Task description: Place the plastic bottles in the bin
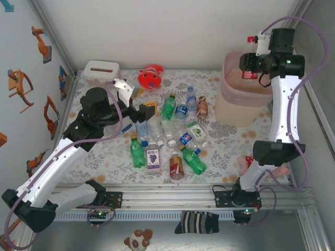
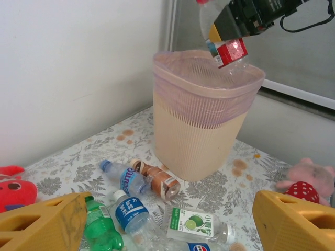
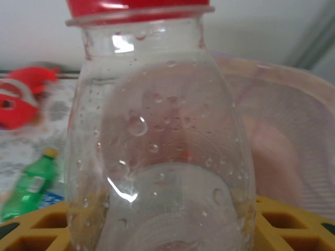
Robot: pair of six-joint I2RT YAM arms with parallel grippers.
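Observation:
My right gripper (image 1: 251, 61) is shut on a clear plastic bottle (image 1: 251, 52) with a red cap and red label, held over the open mouth of the pale pink bin (image 1: 243, 99) at the back right. The right wrist view has this bottle (image 3: 157, 130) close up between yellow fingers (image 3: 282, 222), with the bin (image 3: 293, 146) behind it. My left gripper (image 1: 137, 99) hangs open and empty over the left side of the table. Several bottles lie mid-table, among them a green one (image 1: 168, 106), a brown one (image 2: 157, 180) and a lime-labelled one (image 2: 196, 224). The bin (image 2: 201, 120) stands beyond them.
A red plush toy (image 1: 151, 77) and a white tissue box (image 1: 100, 69) sit at the back left. A pink plush (image 2: 309, 180) lies near the right arm's base. Walls close in on the left and the right. A striped sock (image 1: 196, 222) lies below the front rail.

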